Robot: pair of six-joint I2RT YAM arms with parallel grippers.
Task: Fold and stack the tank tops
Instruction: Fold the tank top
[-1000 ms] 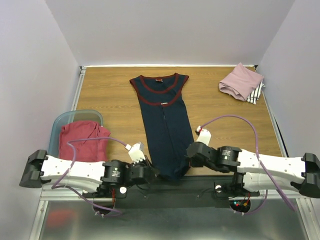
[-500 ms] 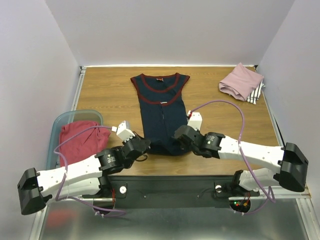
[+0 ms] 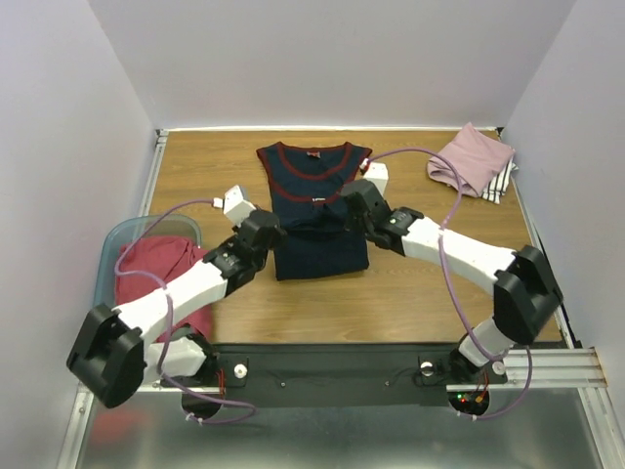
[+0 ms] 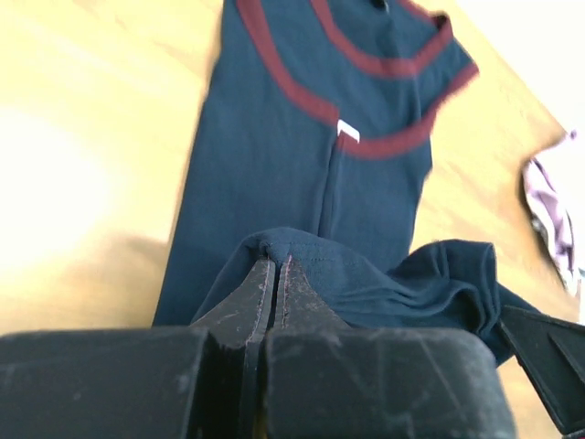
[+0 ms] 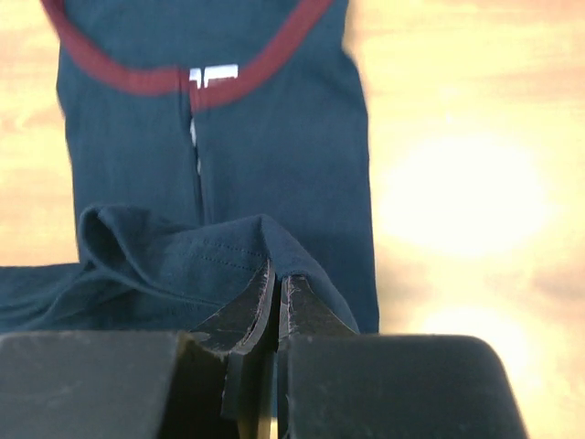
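The navy tank top point(image 3: 317, 230) with maroon trim lies mid-table, neck at the far side, its lower half doubled over toward the neck. My left gripper point(image 3: 276, 228) is shut on the hem's left corner point(image 4: 274, 249). My right gripper point(image 3: 345, 210) is shut on the hem's right corner point(image 5: 274, 245). Both hold the hem just above the shirt's chest. A folded dusty pink top point(image 3: 471, 158) lies on a white black-striped one point(image 3: 503, 182) at the far right. A red top point(image 3: 156, 274) fills the teal tub point(image 3: 115, 244) at the left.
Bare wood table point(image 3: 439, 274) lies on both sides of the navy top. A metal rail point(image 3: 151, 181) runs along the table's left edge. Purple cables loop above each arm. White walls close in the back and sides.
Both grippers have carried the navy top's hem from the near table edge away toward the neck, folding the shirt in half. Both arms now stretch far out over the table.
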